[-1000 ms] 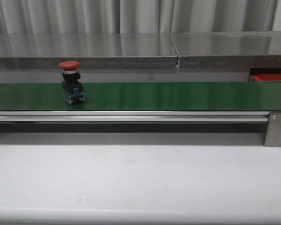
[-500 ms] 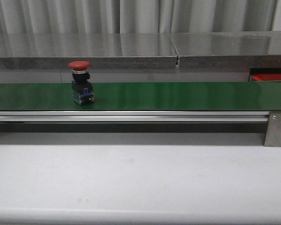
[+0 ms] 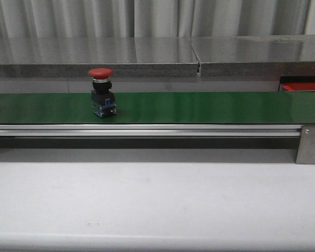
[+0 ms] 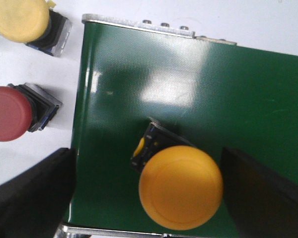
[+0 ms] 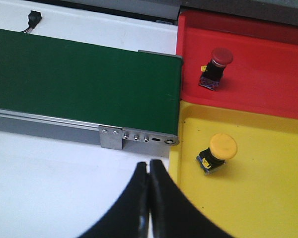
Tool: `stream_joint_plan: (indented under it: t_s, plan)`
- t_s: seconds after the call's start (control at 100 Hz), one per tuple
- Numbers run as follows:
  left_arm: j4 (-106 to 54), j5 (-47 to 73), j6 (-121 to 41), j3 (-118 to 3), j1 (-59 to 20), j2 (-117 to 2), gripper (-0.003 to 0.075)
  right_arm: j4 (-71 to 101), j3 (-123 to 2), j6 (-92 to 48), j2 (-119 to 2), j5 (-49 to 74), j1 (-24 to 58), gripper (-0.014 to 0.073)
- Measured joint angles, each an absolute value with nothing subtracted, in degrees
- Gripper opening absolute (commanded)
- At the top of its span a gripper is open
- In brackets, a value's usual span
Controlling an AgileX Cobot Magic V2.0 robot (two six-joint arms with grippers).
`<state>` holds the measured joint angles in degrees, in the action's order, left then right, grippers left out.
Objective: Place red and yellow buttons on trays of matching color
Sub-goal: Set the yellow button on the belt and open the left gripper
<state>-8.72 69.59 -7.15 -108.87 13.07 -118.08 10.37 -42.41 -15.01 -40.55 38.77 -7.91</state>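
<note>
In red tray [image 5: 268,74]: red button [image 5: 216,68], seemingly tilted.

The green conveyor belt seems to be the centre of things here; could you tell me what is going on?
Push buttons are being sorted by colour. A red push button stands upright on the green belt, untouched. The left gripper is open around a yellow push button at the belt's end, not yet gripping it. The right gripper is shut and empty near the red tray and the yellow tray, each already holding one matching button.
</note>
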Motion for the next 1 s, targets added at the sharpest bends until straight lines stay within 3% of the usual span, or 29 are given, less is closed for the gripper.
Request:
stream_joint_plan:
  t_s: [0.36, 0.67, 1.0]
  plan:
    - [-12.6, 66.4, -10.4, -108.9, 11.8, -112.6, 0.0641, 10.4, -42.4, -15.0, -40.6, 38.8, -7.9, -0.0118]
    - [-13.1, 62.2, -12.8, -107.8, 5.4, -100.6, 0.0641, 10.4, -42.4, -15.0, -40.6, 38.8, -7.9, -0.0118]
    - [-13.7, 49.0, -13.5, -84.0, 0.0, -79.3, 0.0641, 10.4, -42.4, -15.0, -40.6, 38.8, -7.9, -0.0118]
